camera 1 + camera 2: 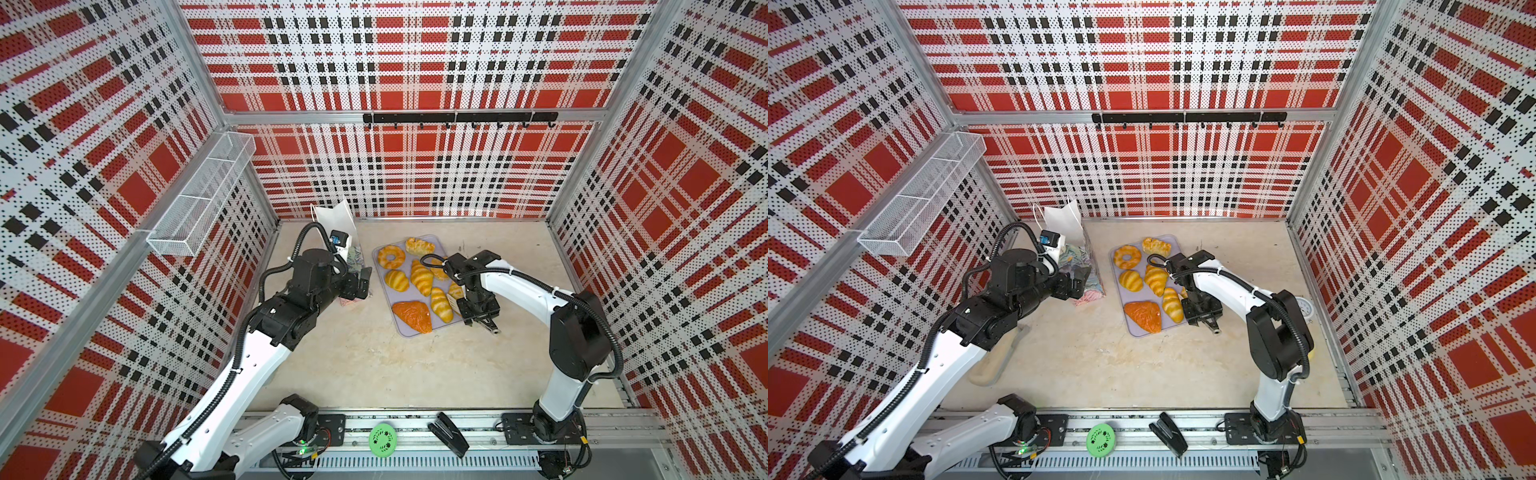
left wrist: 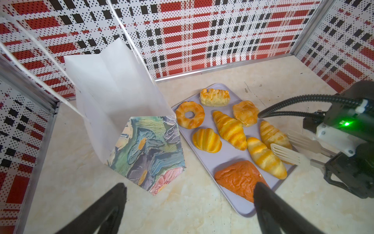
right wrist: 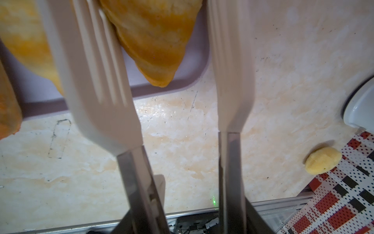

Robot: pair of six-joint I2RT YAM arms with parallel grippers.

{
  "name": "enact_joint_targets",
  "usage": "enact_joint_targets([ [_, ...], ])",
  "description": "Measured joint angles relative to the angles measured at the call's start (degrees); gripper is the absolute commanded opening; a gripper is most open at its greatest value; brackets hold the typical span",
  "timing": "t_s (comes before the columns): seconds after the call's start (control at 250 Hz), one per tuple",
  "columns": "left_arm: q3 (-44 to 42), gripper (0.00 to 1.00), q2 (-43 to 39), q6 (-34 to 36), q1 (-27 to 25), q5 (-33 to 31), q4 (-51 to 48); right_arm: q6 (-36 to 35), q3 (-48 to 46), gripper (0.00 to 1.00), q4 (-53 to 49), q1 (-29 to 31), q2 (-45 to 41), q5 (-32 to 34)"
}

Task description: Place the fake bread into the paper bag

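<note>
While the paper bag [image 2: 121, 87] stands open at the back left of the tabletop [image 1: 374, 374], showing just its white inner faces up top, all the fake bread [image 2: 229, 129] is sitting on the lilac tray [image 2: 220, 158] just beside it. That's the ring doughnut [image 2: 197, 121], braided piece [image 2: 214, 97], round bun [image 2: 245, 113], four croissants [image 2: 265, 156] and the orange-brown triangle [image 2: 238, 178] at the tray's near end.

The left gripper [image 2: 190, 186] has its fingers spread wide with nothing in them, high by the bag's painted front face. The right gripper [image 1: 476, 311] is clamped on the metal handles of a pair of white tongs [image 3: 97, 81]. The tong blades are apart, with the tip of the croissant [image 3: 157, 40] at the tray's right edge between them. The slotted blade is right up against that croissant. The other blade is over bare table just off the tray's rim, so no squeeze on it.

Room-wise, the tray's right corner is tight with the tongs there. A big bare stretch of tabletop lies in front of the tray, between the two arms.
</note>
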Motion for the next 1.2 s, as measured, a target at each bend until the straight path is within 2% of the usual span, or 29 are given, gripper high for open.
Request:
enact_joint_targets([
  [0.24, -0.1, 1.0, -0.2, -0.3, 1.7, -0.2, -0.4, -1.0, 0.0, 0.32, 0.2, 0.0, 0.0, -0.1],
  [0.644, -1.0, 0.99, -2.3, -2.4, 4.5, -0.2, -0.5, -1.6, 0.0, 0.21, 0.7, 0.0, -2.5, -0.2],
  [1.013, -1.4, 0.99, -3.2, -5.2, 7.8, -0.2, -0.5, -2.6, 0.3, 0.2, 1.3, -0.3, -6.1, -0.3],
  [1.201, -2.2, 0.99, -4.0, -7.1, 10.6, -0.4, -0.7, -3.1, 4.8, 0.2, 1.4, -0.3, -7.2, -1.5],
])
